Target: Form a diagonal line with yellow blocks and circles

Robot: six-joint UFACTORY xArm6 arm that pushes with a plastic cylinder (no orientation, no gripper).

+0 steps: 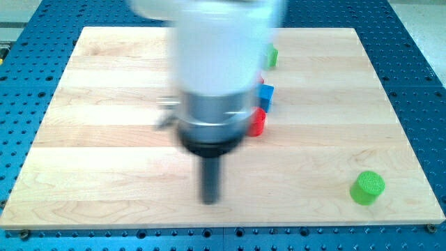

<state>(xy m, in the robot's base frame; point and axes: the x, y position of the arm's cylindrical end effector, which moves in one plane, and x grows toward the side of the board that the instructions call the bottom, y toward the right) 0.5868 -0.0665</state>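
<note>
My rod hangs from the blurred white and grey arm in the middle of the view, and my tip (210, 200) rests on the wooden board (104, 139) near the view's bottom centre. A green circle block (366, 187) lies far to the tip's right, near the board's bottom right corner. A red block (258, 122), a blue block (266, 95) and a green block (272, 56) peek out along the arm's right side, all partly hidden; their shapes cannot be made out. No yellow block shows; the arm hides much of the board's centre.
The board lies on a blue perforated table (418, 84) that surrounds it on all sides.
</note>
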